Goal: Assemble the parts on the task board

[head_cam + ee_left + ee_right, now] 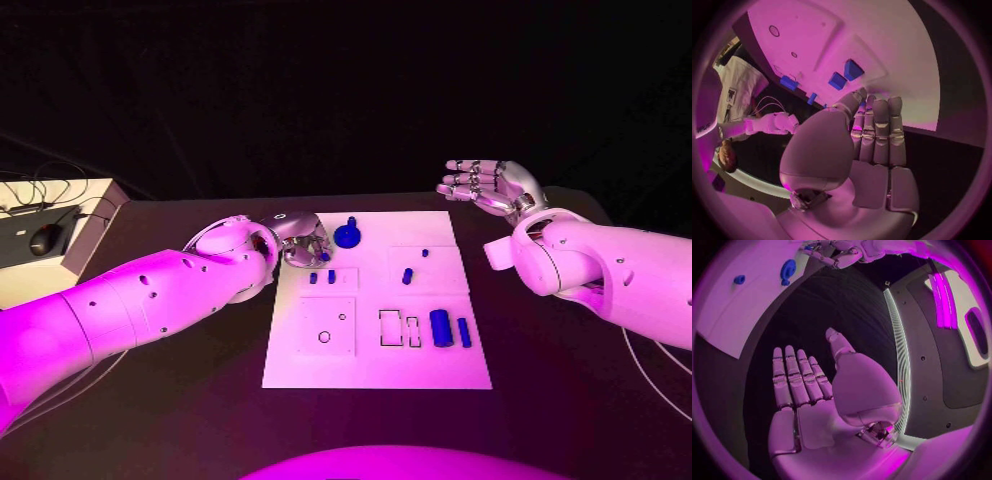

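The white task board (pixel 375 345) lies in the middle of the table. On it are a round blue part (pixel 348 236) at the far edge, small blue pieces (pixel 408 275) mid-board, and a blue cylinder (pixel 440 328) beside a thinner blue pin (pixel 464 332). My left hand (pixel 300 240) hovers at the board's far left corner, fingers curled and together (pixel 876 135), holding nothing, with blue pieces (pixel 853 70) just beyond the fingertips. My right hand (pixel 490 185) is raised off the board's far right corner, fingers extended and empty (pixel 807 390). The board (pixel 736 315) and the round blue part (pixel 787 269) lie to its left.
A pale box (pixel 51 240) with a dark mouse-like object on it sits at the table's left side, with cables behind it. Black table (pixel 562 400) surrounds the board. Outlined slots (pixel 392 328) and small holes (pixel 325 337) mark the board's near half.
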Available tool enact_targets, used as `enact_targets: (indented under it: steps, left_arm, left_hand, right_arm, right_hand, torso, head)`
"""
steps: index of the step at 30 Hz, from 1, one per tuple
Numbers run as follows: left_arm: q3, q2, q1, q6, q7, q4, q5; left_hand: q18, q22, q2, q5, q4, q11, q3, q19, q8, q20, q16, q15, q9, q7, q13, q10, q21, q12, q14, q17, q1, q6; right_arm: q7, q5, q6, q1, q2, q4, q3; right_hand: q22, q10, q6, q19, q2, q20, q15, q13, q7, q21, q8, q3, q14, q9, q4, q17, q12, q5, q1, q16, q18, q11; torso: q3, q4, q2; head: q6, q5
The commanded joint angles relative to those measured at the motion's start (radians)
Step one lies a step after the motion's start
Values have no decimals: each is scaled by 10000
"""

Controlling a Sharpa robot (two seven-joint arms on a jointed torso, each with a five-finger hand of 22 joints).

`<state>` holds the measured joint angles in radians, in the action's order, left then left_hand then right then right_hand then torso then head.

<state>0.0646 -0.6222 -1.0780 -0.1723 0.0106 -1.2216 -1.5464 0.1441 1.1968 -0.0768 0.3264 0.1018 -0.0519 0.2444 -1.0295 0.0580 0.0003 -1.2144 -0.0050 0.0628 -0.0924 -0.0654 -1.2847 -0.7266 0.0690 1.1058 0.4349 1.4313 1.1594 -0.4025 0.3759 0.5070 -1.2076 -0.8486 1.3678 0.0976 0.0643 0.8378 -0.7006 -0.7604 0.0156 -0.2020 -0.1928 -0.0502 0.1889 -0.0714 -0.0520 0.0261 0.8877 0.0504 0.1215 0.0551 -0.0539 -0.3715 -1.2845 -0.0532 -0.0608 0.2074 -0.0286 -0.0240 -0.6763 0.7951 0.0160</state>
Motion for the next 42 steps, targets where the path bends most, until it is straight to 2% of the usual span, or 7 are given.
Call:
enact_targets:
  steps: [1,15,29,35,39,42]
  left_arm:
    - [-8,1,12,26,-22,-7,-43]
    - [-7,-4,12,154,37,-34,-30]
    - [-7,-6,12,95,61,-38,-17]
    - [-5,-16,13,102,109,-35,-22]
    - [-4,-23,13,112,137,-37,-31]
    - [-3,-33,14,112,152,-46,-40]
  left_hand:
    - [25,-9,-64,6,-38,-13,-51,-98,35,4,-51,-22,9,-10,-12,72,39,55,-44,12,13,-91]
    - [-20,4,-90,6,-81,41,-128,-116,36,-27,-138,-53,4,98,-40,48,80,224,-79,82,36,-442]
    - [-49,17,-95,4,-104,70,-169,-143,32,-60,-162,-74,0,118,-51,58,115,372,-80,142,71,-544]
    - [-66,34,-133,7,-106,77,-171,-159,33,-71,-160,-75,-8,279,-54,85,137,465,-96,181,99,-1088]
    - [-70,43,-142,4,-111,84,-175,-171,33,-75,-162,-82,-8,333,-56,80,149,517,-98,201,123,-1274]
    - [-72,54,-126,14,-100,95,-165,-174,29,-84,-162,-91,-10,257,-60,76,149,554,-105,213,152,-1197]
  right_arm:
    - [-82,65,-125,-1,9,-4,-6]
    - [-82,65,-125,0,14,-17,-6]
    - [-82,65,-131,1,19,-24,-6]
    - [-84,65,-129,1,18,-23,-6]
    - [-84,65,-134,1,13,-19,-6]
    - [-85,65,-139,1,13,-17,-6]
  right_hand:
    - [-7,-9,-2,63,35,-12,19,-9,589,27,27,14,-71,8,-9,-4,27,-55,-45,-10,39,-20]
    - [-7,-9,-2,63,35,-12,19,-9,589,27,27,14,-71,8,-9,-4,27,-55,-45,-10,39,-20]
    - [-7,7,-10,58,41,-11,19,-9,589,26,27,7,-47,8,3,-2,28,-54,-53,-13,42,-21]
    - [-7,7,-10,58,41,-11,19,-9,589,26,27,7,-47,8,3,-2,28,-54,-53,-13,42,-21]
    - [-7,7,-10,58,41,-11,19,-9,589,26,27,7,-47,8,3,-2,28,-54,-53,-13,42,-21]
    - [-9,41,-36,78,46,-10,22,-10,584,29,26,3,-55,10,10,-3,27,-55,-52,-13,46,-26]
  torso:
    - [-5,0,2]
    - [-6,0,0]
    - [-5,-1,2]
    - [-4,1,-1]
    - [-3,-1,-3]
    - [-1,1,-6]
  head:
    - [-12,0]
    - [-3,2]
    - [-3,-4]
    - [-9,-11]
    - [-9,-12]
    - [-10,-13]
